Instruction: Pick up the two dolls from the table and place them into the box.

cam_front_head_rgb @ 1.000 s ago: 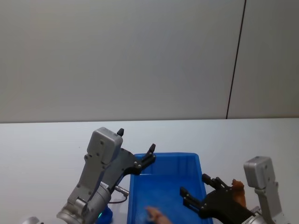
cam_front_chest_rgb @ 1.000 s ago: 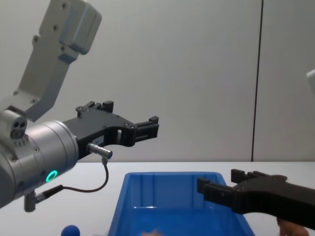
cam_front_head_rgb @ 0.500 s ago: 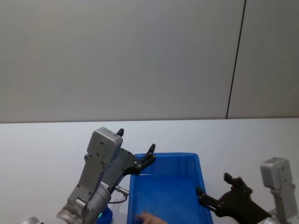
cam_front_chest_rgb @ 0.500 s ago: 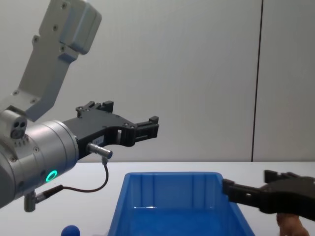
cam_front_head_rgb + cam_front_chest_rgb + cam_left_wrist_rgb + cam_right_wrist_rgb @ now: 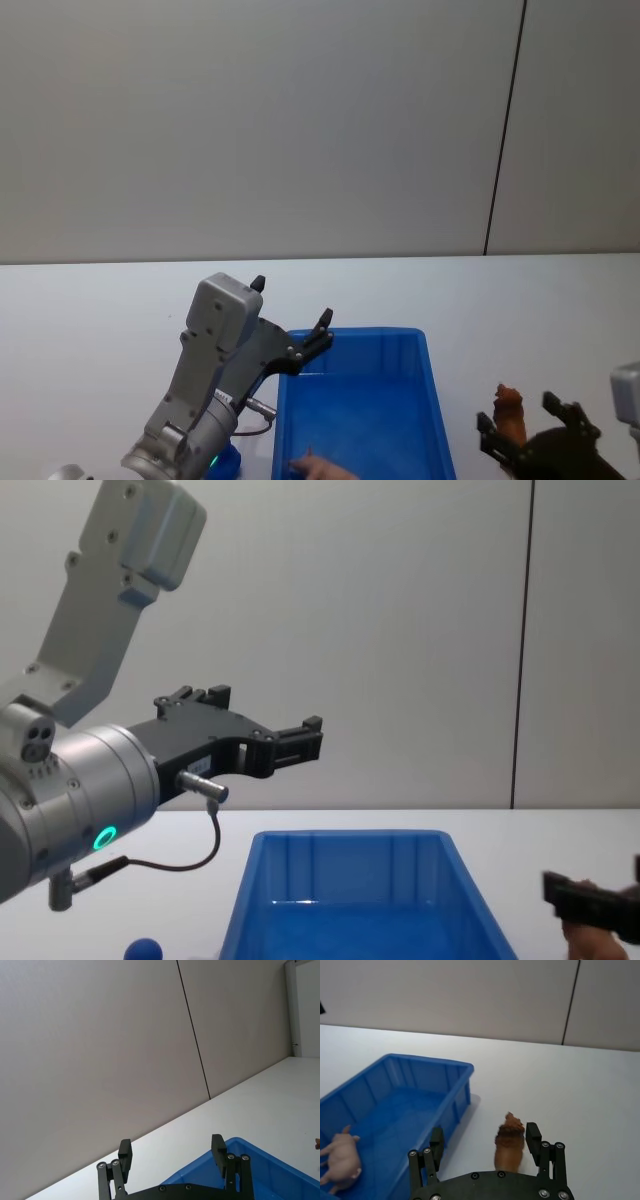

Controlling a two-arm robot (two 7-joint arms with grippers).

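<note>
The reddish-brown shaggy doll [image 5: 510, 1141] stands on the white table [image 5: 580, 1090] just right of the blue box [image 5: 425, 1063]. My right gripper [image 5: 485, 1133] is open, and in the right wrist view the doll shows between its fingers, closer to one. In the head view the same doll [image 5: 510, 410] sits by the right gripper [image 5: 520, 420], right of the box [image 5: 352, 333]. The dark-blue doll with a ball top [image 5: 146, 948] rests on the table left of the box [image 5: 350, 836]. My left gripper [image 5: 300, 738] is open and empty, raised over the box's far left corner.
A pale pink animal figurine [image 5: 342, 1157] lies inside the box near its front. A grey wall with a dark vertical seam [image 5: 505, 130] stands behind the table. White tabletop [image 5: 520, 290] stretches beyond and to the right of the box.
My right gripper has moved from above the box rightwards to the table beside it, level with the reddish-brown doll. The left arm has not moved.
</note>
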